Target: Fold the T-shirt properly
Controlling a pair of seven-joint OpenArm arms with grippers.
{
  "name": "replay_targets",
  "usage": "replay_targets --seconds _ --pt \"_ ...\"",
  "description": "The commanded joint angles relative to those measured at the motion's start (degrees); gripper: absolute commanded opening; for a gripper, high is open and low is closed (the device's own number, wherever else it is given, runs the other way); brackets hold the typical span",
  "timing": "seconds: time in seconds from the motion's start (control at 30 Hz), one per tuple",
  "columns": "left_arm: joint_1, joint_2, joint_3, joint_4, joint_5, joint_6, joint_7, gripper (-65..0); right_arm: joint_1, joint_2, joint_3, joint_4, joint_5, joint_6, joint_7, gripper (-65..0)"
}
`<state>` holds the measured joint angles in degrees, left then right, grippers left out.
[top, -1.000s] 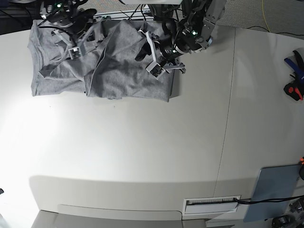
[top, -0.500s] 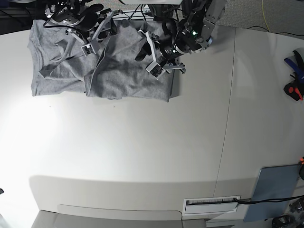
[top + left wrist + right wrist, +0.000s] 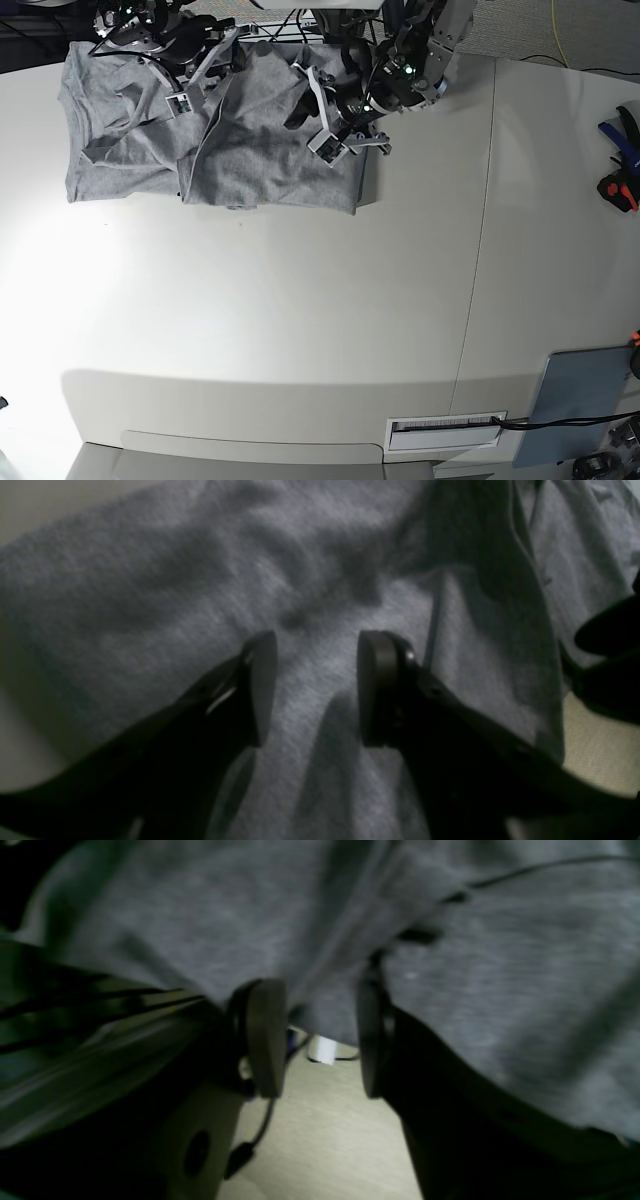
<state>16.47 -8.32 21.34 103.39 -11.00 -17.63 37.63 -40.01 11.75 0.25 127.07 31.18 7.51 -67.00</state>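
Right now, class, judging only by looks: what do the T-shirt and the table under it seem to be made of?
T-shirt: probably soft knitted fabric, cotton-like, matte heather grey. The left wrist view shows a flecked, slightly fuzzy weave, and it falls in limp creases.

Table: apparently a hard, smooth board, perhaps laminate, off-white with a dull sheen. Light pools softly on it and a straight seam crosses it. The exact material cannot be told.

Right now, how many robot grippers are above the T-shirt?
2. The left gripper is over the T-shirt near its right edge in the base view; the right gripper is over its upper left part. Both are open.
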Motion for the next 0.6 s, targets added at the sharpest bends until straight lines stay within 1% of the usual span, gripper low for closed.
replay_targets --seconds 0.0,0.3,0.43,0.5,0.57 --pt "-0.28 0.20 0.11 1.14 -0.59 -0.26 -1.29 -39.5 -0.26 0.31 0.15 1.03 0.98 0.17 1.51 -41.6" --pt "-0.31 0.20 0.11 1.14 -0.57 -0.26 -1.70 -39.5 0.02 0.26 0.15 -2.93 0.96 0.17 3.23 -41.6" --pt "-0.63 0.20 0.11 1.14 -0.57 -0.26 -1.70 -39.5 0.15 0.26 0.15 -4.55 1.36 0.76 5.79 -41.6" --pt "-0.87 0.20 0.11 1.14 -0.57 -0.26 -1.70 -39.5 0.42 0.11 0.15 -4.57 2.51 1.20 5.75 -41.6" --pt "-1.22 0.20 0.11 1.14 -0.59 -0.26 -1.68 -39.5 1.03 0.15 -0.17 -4.57 2.36 1.11 5.68 -41.6"
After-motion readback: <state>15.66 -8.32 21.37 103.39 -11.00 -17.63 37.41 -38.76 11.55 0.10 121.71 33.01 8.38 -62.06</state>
